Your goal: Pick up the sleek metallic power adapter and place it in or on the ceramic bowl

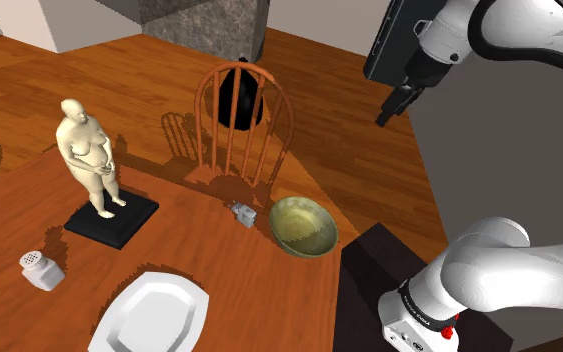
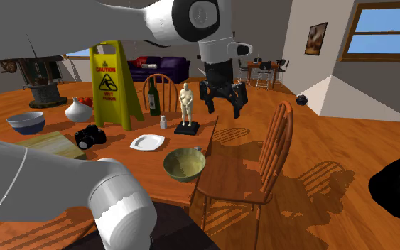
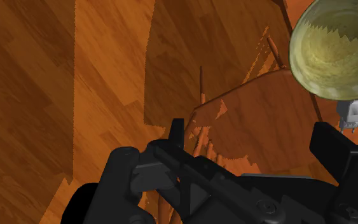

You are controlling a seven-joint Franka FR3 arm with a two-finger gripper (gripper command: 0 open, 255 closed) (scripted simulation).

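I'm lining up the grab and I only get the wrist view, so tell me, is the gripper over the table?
Observer: No. In the shoulder view the gripper hangs high beside the chair, off the edge of the table.
Operator: What's on the adapter's other side, away from the bowl?
Observer: A statue stands there. The adapter lies between it and the bowl.
Operator: Anything tall farther along?
Observer: A yellow sign, behind the plate in the second exterior view.
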